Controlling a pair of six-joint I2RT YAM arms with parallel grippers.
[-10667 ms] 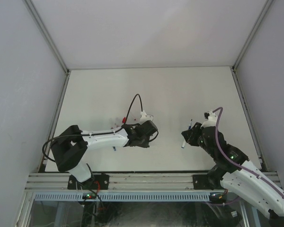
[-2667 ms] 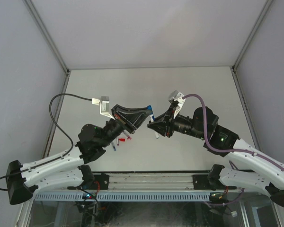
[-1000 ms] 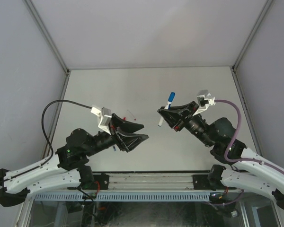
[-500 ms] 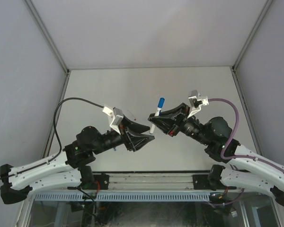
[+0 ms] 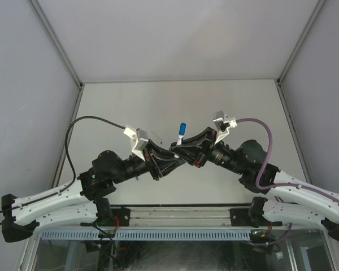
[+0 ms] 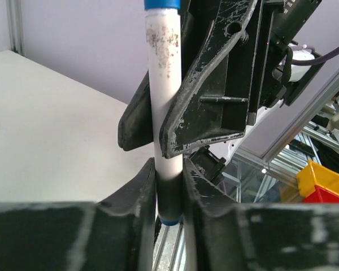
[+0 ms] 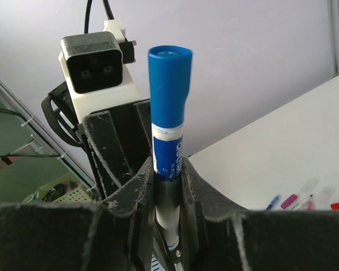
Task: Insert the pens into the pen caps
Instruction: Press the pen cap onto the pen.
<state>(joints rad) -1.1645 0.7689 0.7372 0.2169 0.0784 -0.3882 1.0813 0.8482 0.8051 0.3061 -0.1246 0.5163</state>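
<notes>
A blue pen [image 5: 179, 139] stands upright in the air over the middle of the table, with a blue pen cap [image 7: 169, 73] on its top end. My right gripper [image 7: 168, 176] is shut on the barrel just under the blue label. My left gripper [image 6: 169, 189] faces it from the other side and is shut on the same pen's lower end, below the right fingers [image 6: 214, 90]. In the top view the left gripper [image 5: 178, 160] and right gripper [image 5: 176, 148] meet tip to tip. More pens [image 7: 294, 200] lie on the table.
The left wrist camera housing [image 7: 95, 61] sits close behind the pen in the right wrist view. A small blue pen [image 5: 137, 177] shows beside the left arm, and a red bit [image 5: 157, 136] lies behind the left gripper. Grey walls [image 5: 169, 39] enclose the white table [image 5: 243, 107].
The right arm has carried the capped pen leftward to the table's middle. The left gripper has moved up to meet it and its jaws have narrowed onto the pen's lower end.
</notes>
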